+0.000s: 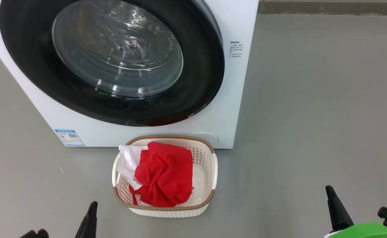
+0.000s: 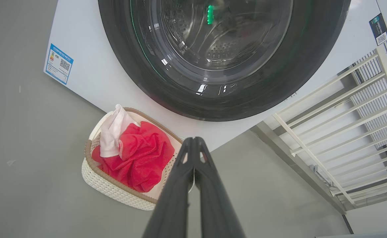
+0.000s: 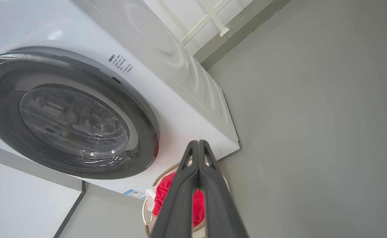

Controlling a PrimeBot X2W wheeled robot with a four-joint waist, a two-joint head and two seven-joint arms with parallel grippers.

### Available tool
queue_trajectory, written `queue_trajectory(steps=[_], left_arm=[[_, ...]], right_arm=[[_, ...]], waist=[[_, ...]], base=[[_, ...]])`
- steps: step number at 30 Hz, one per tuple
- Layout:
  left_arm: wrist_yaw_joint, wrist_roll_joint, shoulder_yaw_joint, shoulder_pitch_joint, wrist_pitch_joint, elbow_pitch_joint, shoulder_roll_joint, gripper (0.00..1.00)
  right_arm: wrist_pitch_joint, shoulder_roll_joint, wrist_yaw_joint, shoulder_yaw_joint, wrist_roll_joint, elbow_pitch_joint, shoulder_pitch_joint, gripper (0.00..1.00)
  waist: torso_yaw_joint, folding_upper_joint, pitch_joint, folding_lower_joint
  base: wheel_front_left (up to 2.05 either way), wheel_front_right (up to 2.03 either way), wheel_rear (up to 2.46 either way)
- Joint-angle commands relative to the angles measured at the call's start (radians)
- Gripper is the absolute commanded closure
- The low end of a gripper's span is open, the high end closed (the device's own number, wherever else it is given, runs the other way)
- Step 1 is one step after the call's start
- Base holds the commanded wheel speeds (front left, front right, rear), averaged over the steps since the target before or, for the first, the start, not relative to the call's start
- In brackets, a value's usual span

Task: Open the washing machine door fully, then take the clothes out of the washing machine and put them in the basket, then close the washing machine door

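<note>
Head view, looking down: door lying flat against the front of the machine, drum behind the glass seemingly bare. Just before the machine, on the floor, basket holding the clothes, a red bundle with a white part draped over the far-left rim. Left hand at lower left and right hand at lower right, both well apart from basket and door.

Left wrist view: fingers pressed together to a point, gripping nothing. Adds to the head view a white slatted rack beside the machine.

Right wrist view: fingers likewise closed tight and empty. Adds the machine's side panel and the door's edge seen aslant, apparently flush, the best check on closure.

Probably at the last step, door closing. To finish well: press the black rim, not the glass, with closed fingertips until latched, and keep both arms clear of the basket
</note>
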Motion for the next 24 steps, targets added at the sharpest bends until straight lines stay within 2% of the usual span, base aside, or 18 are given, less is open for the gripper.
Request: queue_trajectory(steps=[1, 24], left_arm=[[0.0, -0.029, 0.027, -0.041, 0.006, -0.023, 0.008, 1.0], [0.0, -0.261, 0.064, -0.068, 0.073, -0.025, -0.01, 1.0]], right_arm=[[0.006, -0.018, 0.0, 0.004, 0.039, -0.028, -0.042, 1.0], [0.071, -0.025, -0.001, -0.003, 0.277, -0.032, -0.088, 1.0]], waist=[[-0.001, -0.0001, -0.001, -0.0001], [-0.015, -0.0001, -0.013, -0.0001]], base=[[0.0, 0.0, 0.0], [0.0, 0.0, 0.0]])
